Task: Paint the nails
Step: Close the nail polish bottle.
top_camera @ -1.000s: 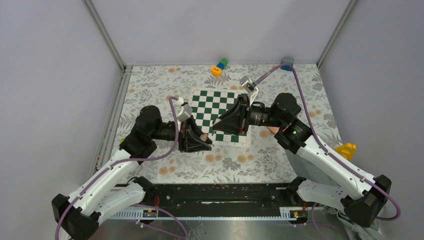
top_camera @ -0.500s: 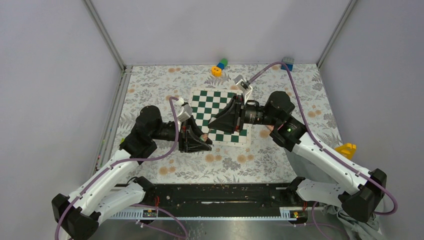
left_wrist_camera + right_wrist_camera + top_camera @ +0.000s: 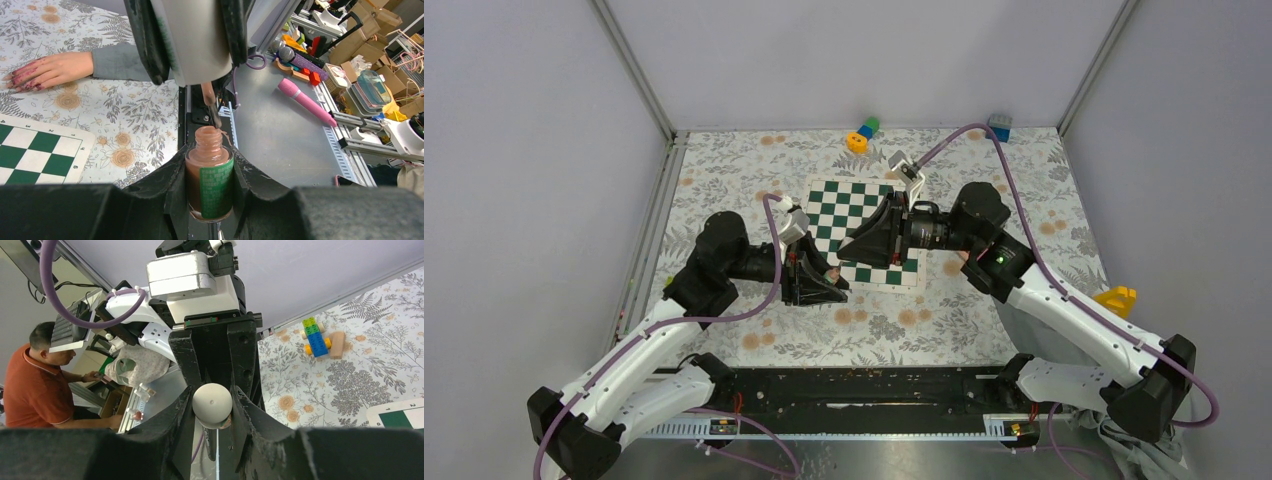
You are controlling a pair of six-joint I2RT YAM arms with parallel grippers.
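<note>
Loading stop, folks. The left pincer point(image 3: 210, 167) is clamped tight on the little polish bottle point(image 3: 216, 192), keeping it upright with the open neck on top. That way nothing spills and the mouth makes a steady target.

Directly above it in the left wrist view, the right pincer point(image 3: 212, 410) is pinching the pale cap point(image 3: 197, 45). The brush point(image 3: 212, 102) hangs from the cap with its tip right at the bottle's lip. That explains the two arms meeting nose to nose at the lower edge of the chessboard point(image 3: 854, 205) in the top view: one anchors, the other dips.

The hand point(image 3: 52, 70) lies flat on the flowered worktop point(image 3: 140, 115) in the upper left of the left wrist view. Its grey sleeve trails behind it, its fingers point toward the frame's left edge, and it sits well apart from the bottle. The nails point(image 3: 19, 80) show reddish-pink, with colour smeared over the fingertips as well.

My read is that the brush is taking on polish, and what follows calls for a careful carry across to that hand.
</note>
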